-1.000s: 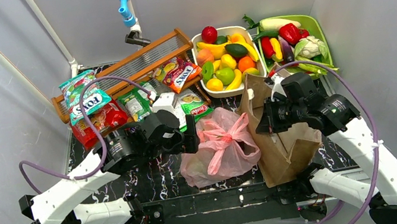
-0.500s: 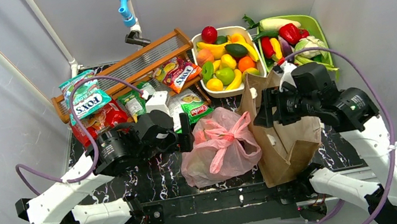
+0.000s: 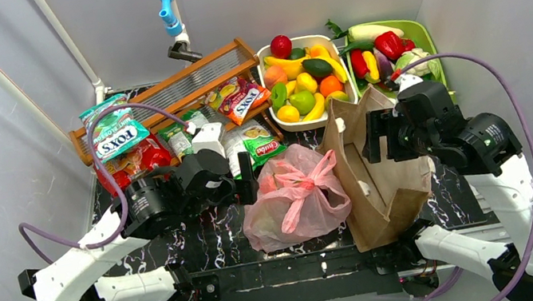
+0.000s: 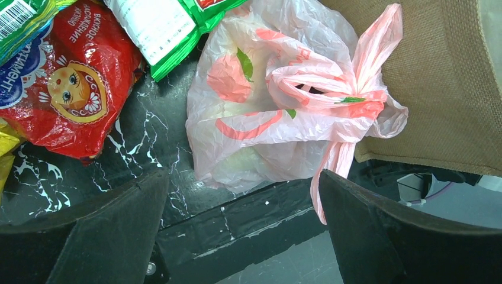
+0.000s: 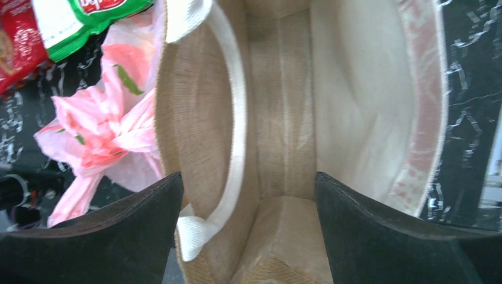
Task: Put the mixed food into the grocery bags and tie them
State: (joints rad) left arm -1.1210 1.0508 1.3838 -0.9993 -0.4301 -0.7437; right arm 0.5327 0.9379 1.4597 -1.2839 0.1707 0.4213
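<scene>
A thin translucent pink plastic bag [image 3: 294,194] printed with red roses lies near the middle of the black marbled table [image 3: 213,240]. It is bulging, and its loop handles are drawn together into a crumpled knot on top. From the left wrist, pale rounded shapes show dimly through the film, and one twisted handle end trails down off the knot. Pressed against its right side is a stiff brown bag [image 3: 384,172] of coarse weave, standing open with its mouth turned upward.

The left gripper [image 3: 247,178] sits just to the left of the pink bag with its jaws spread wide and nothing between them. In its own camera the pink bag [image 4: 254,118] lies ahead, framed by the two fingers. Whether the trailing handle end touches one finger cannot be told. A red foil snack packet [image 4: 65,89] and a green foil snack packet [image 4: 171,29] lie beside the bag.

The right gripper [image 3: 374,137] hangs over the brown bag's mouth, jaws apart and holding nothing. Its camera looks into the brown bag [image 5: 284,118], where a white strap handle [image 5: 237,118] curves along the inner wall.

Glossy toy fruits [image 3: 305,80] fill a white basket [image 3: 264,86] at the far edge, well apart from both grippers.
</scene>
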